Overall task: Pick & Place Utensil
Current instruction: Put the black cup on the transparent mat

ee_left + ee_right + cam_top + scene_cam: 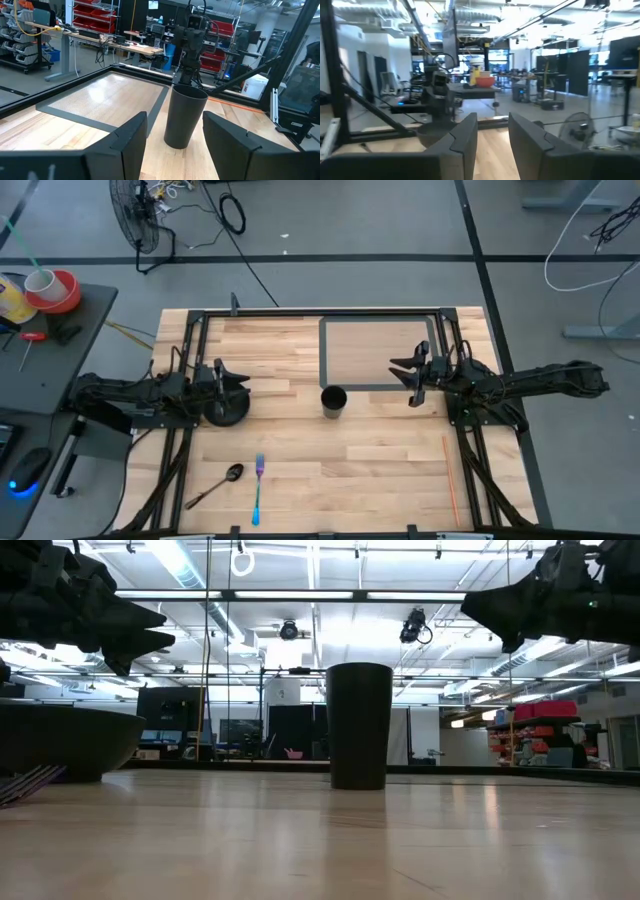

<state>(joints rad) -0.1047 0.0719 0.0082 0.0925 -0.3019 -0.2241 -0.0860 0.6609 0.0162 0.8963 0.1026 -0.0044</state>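
Utensils unheld; both arms raised above the table.
Left gripper (243, 383) and right gripper (397, 369) hover with fingers apart, holding nothing. Spoon (214, 486) and fork (258, 488) lie side by side near the front edge, well apart from the upright black cup (333, 401) at centre.

In the low view the dark round bowl (60, 740) is cut off by the picture's left edge, and only the purple tines of the iridescent metal fork (30, 783) show beside it — its handle lies out of frame. The dark metal spoon (216, 486) does not appear there at all. The left wrist view shows the tall black cylindrical cup (184, 116) in full view between the dark fingers (227, 137). Bowl contents — cannot be told.
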